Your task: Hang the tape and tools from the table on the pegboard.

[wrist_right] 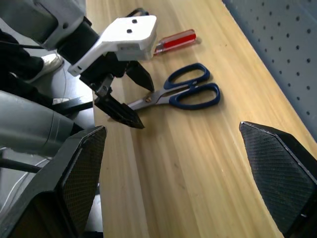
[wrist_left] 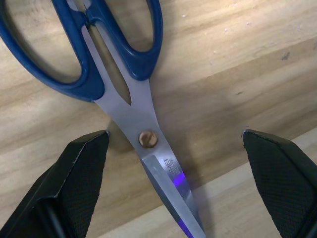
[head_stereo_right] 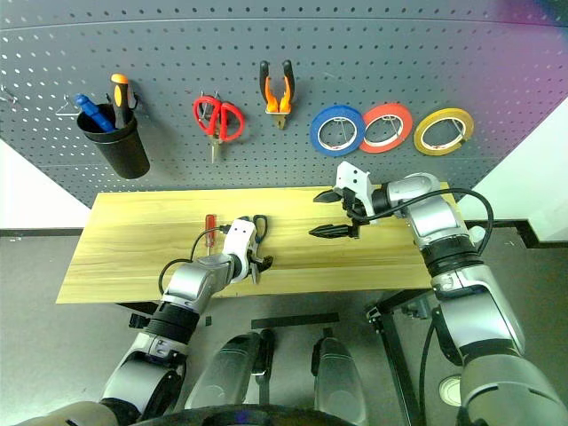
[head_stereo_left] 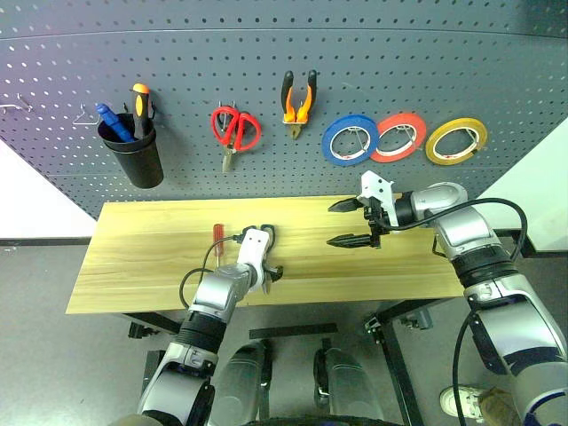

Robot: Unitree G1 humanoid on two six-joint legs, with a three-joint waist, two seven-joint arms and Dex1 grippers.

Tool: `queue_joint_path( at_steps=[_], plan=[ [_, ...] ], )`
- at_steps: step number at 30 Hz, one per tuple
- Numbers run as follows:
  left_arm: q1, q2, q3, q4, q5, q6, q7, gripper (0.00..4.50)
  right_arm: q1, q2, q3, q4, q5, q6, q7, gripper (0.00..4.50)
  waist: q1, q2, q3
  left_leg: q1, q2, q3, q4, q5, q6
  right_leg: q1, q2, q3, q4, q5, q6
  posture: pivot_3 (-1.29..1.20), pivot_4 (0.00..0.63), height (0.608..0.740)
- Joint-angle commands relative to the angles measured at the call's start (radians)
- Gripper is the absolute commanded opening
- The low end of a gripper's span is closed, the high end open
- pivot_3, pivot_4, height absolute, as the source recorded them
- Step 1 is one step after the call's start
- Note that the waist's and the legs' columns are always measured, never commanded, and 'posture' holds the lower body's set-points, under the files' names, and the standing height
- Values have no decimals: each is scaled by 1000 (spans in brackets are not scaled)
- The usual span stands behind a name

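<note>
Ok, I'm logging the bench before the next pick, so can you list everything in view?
pegboard: one, dark grey, behind table
table: one, light wood
tape rolls: three, blue, red-orange, yellow, hung on pegboard
pliers: one, orange-black, hung
red scissors: one, hung
black cup: one, hung, holding blue and orange-black screwdrivers
dark-handled scissors: one, on table
red screwdriver: one, on table
left claw: open, over scissors
right claw: open, above table

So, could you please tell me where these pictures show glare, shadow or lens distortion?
Left wrist view: a violet glint on the scissors blade, their shadow falling on the table. Left eye view: the pegboard seams and the table edges bow, a wide-lens effect. Right eye view: a purple flare tints the pegboard's upper right corner.
</note>
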Motion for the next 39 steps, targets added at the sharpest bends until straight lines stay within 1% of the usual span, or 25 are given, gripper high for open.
queue_joint_path(
  at_steps=[1, 3, 6, 8, 10, 18, 19, 20, 22, 26, 29, 31, 33, 34, 36, 37, 39],
  plan=[
    [20, -26, 33, 9, 8, 49, 60, 4500, -36, 2, -14, 12, -10, -32, 19, 4490, 0, 0, 0, 0, 0, 0, 0, 0, 0, 0, 0, 0, 0, 0, 0, 70, 258, 733],
    [26, -35, 56, 7, 6, 71, 88, 4500, -39, 5, -14, 15, -15, -36, 22, 4490, 0, -1, 1, 0, 0, 0, 0, 0, 0, 1, 0, 0, -1, 0, 0, 71, 259, 733],
    [48, -66, 126, -7, -2, 119, 159, 4500, -48, 3, -13, 26, -28, -58, 36, 4490, -1, 0, 1, 0, 0, 0, 0, 0, 0, 1, 0, 0, -1, 0, 0, 74, 258, 733],
    [52, -75, 155, -15, 0, 131, 187, 4102, -57, 5, -14, 38, -35, -68, 37, 4500, -2, 0, 1, 1, 0, 0, 0, 0, 0, 1, 0, 0, -1, 0, 0, 72, 257, 733],
    [53, -78, 175, -17, 5, 142, 211, 3612, -63, 6, -17, 44, -39, -72, 37, 4500, -2, 0, 1, 2, 0, 0, 0, 0, 0, 2, 0, 0, -1, 0, 0, 71, 257, 733],
    [48, -82, 202, -3, 12, 142, 260, 922, -56, -11, -32, 32, -27, -47, 50, 4500, 0, 0, 2, 2, 0, 0, 0, 0, 0, 2, 0, -1, -2, 0, 0, 55, 255, 733],
    [44, -79, 203, 1, 12, 136, 259, 647, -55, -12, -35, 28, -23, -42, 50, 4500, 0, 0, 2, 2, 0, 0, 0, 0, 0, 2, 0, -1, -2, 0, 0, 53, 253, 733],
    [39, -76, 203, 9, 11, 128, 256, 505, -54, -13, -37, 29, -22, -40, 49, 4500, 0, 0, 2, 2, 0, 0, 0, 0, 0, 2, 0, -1, -2, 0, 0, 51, 249, 733],
    [29, -58, 195, 21, 10, 108, 236, 505, -49, -14, -49, 18, -8, -20, 49, 4500, 0, 1, 2, 2, 0, 0, 0, 0, 0, 3, 0, -1, -2, 0, 0, 50, 237, 733],
    [6, 4, 176, 15, -14, 81, 140, 505, -31, -14, -81, -37, 30, 28, 43, 4500, -1, 1, 1, 2, 0, 0, 0, 0, 0, 3, 0, -1, -2, 0, 0, 57, 210, 733],
    [-3, 74, 160, -29, -18, 2, 56, 505, -12, -8, -124, -137, 88, 98, 26, 4500, -1, 1, 1, 2, 0, 0, 0, 0, 0, 2, 0, -1, -2, 0, 0, 64, 190, 733],
    [11, 128, 133, -96, -24, -48, -17, 505, 2, -6, -156, -213, 134, 153, 9, 4500, 0, 1, 1, -1, 0, 0, -1, 0, -1, -1, 0, -1, -2, 0, 1, 74, 165, 733],
    [32, 153, 131, -174, -58, -58, -75, 505, 19, -11, -179, -273, 164, 190, -6, 4500, 2, 1, 1, -5, -1, 0, -1, 0, -1, -5, 0, -1, -1, 1, 2, 83, 149, 733],
    [53, 162, 130, -228, -76, -38, -97, 505, 29, -16, -188, -296, 174, 203, -10, 4500, 5, 2, 0, -8, -1, 0, -1, 0, -2, -7, 0, -1, -2, 1, 2, 92, 133, 733],
    [105, 205, 115, -359, -109, -33, -168, 505, 38, -23, -212, -344, 208, 238, -18, 4500, 9, 2, -2, -10, -2, -1, -1, 0, -2, -8, 0, -2, -3, 2, 3, 102, 122, 733],
    [135, 238, 110, -429, -131, -59, -223, 505, 37, -24, -226, -363, 225, 252, -27, 4500, 10, 2, -2, -10, -3, -1, -1, 0, -2, -8, -1, -2, -3, 2, 3, 106, 119, 733],
    [172, 267, 123, -516, -177, -95, -288, 505, 34, -27, -250, -383, 253, 270, -39, 4500, 11, 3, -3, -12, -4, 0, -1, 0, -2, -9, -1, -2, -4, 2, 4, 123, 98, 733]
  ],
)
